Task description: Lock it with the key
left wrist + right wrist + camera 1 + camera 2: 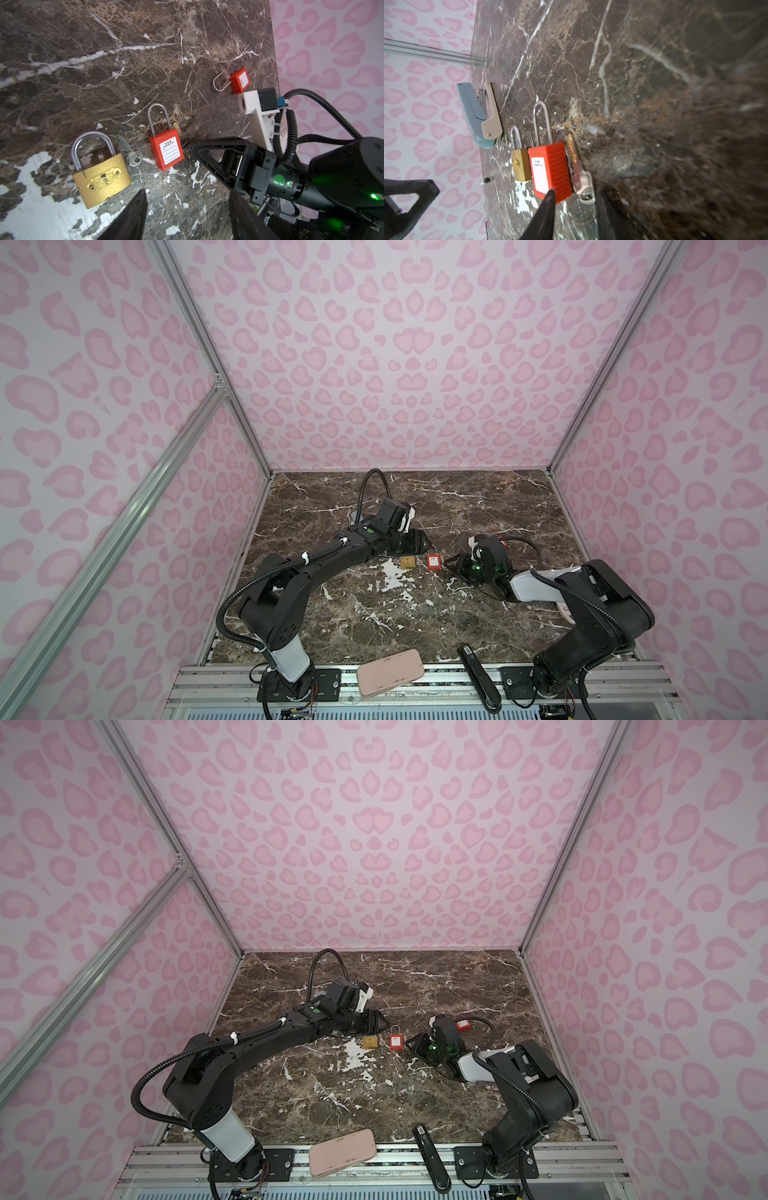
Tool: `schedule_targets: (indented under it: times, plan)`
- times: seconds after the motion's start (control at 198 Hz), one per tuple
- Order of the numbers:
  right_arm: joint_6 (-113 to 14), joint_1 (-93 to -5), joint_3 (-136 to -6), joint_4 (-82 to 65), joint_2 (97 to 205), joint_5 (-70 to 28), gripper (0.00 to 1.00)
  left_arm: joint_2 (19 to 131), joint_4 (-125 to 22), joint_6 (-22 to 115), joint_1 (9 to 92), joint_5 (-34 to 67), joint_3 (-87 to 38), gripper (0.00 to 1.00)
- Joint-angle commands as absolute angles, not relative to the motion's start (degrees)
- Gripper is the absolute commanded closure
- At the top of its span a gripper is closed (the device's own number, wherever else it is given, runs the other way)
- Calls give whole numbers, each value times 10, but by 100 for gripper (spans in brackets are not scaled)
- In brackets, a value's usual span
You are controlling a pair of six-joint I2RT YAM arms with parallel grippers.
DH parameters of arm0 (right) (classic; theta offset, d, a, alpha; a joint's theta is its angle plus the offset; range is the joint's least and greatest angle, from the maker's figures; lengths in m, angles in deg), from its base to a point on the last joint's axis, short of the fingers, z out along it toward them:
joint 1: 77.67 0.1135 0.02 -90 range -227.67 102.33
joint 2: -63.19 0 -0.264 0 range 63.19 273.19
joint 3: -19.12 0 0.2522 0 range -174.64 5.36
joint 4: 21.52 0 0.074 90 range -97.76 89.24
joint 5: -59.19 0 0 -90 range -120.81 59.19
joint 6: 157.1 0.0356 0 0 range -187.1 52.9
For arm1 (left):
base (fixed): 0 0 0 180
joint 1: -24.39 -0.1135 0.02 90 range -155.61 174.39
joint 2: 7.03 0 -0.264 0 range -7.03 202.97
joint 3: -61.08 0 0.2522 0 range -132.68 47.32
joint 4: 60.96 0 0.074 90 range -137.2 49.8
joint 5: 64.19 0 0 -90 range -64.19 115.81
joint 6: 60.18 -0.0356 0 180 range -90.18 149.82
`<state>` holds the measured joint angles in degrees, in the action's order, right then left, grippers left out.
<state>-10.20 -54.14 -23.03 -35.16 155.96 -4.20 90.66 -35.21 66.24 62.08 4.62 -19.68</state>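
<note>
Red padlock point(433, 562) lies central on table point(415, 635), edges distant.

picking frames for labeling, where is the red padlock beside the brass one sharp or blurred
Left wrist view: red padlock crisp, label legible. Right wrist view: padlock sharp, marble table beyond it blurred. Both top views: padlock tiny, frame rails splayed by the wide lens.
</note>
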Motion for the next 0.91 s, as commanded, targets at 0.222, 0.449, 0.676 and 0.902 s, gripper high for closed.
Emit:
schedule_targets:
  times: [0.222,0.449,0.676,0.902]
  plan:
    - [-115,-554,-226,-336,1526,-54,63,903,-366,664,621,49,-196,36]
    - [-229,-607,-278,-160,1454,-102,63,903,-366,664,621,49,-197,36]
    - [-346,-662,-373,12,1425,-221,61,916,-370,666,625,44,-204,36]
    - [-418,-714,-456,88,1489,-253,56,926,-373,666,631,42,-212,36]
